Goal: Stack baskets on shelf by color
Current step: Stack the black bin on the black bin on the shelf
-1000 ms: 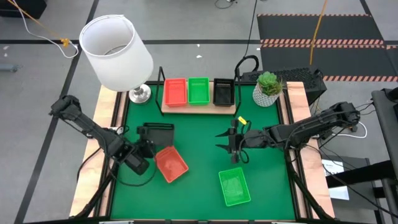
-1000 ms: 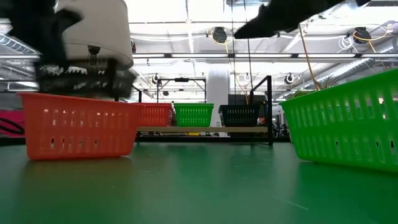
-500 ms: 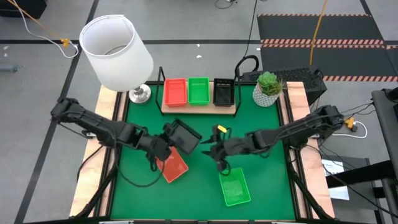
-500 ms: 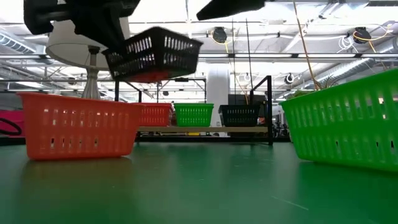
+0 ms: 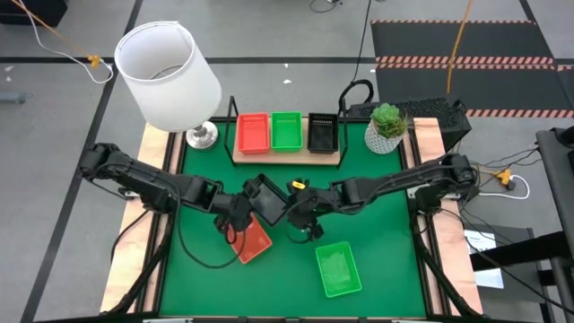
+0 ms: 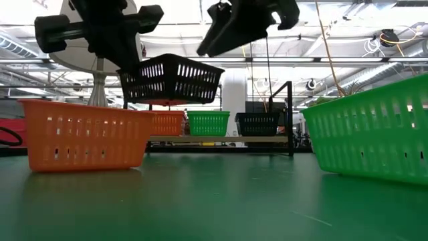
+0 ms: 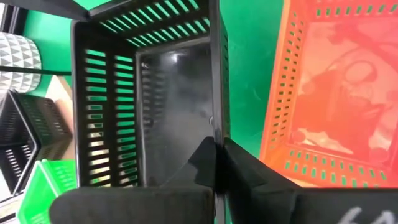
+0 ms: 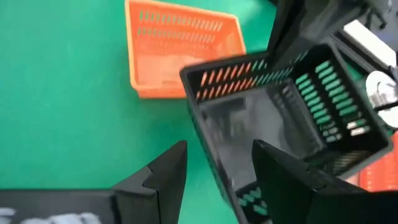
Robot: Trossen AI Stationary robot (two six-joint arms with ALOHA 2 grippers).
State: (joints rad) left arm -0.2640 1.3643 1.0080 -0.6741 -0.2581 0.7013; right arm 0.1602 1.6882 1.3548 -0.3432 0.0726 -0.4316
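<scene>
No readable text, label, brand, number or sign appeared in any view. The baskets, the shelf, the lamp and the plant pot carried no lettering that could be made out, and the striped red-and-white floor marking beyond the tabletop bore no words.

I work in a lab or workshop hall, not a home. Beyond my green mat table [image 5: 377,215], the low view shows a high ceiling with exposed pipes and ducts [image 6: 374,67] and strip lights. The floor around is bare grey concrete with black-and-red hazard striping [image 5: 462,61]. A white lamp [image 5: 167,74] and potted plant [image 5: 387,126] at the table's far corners look like props.
</scene>
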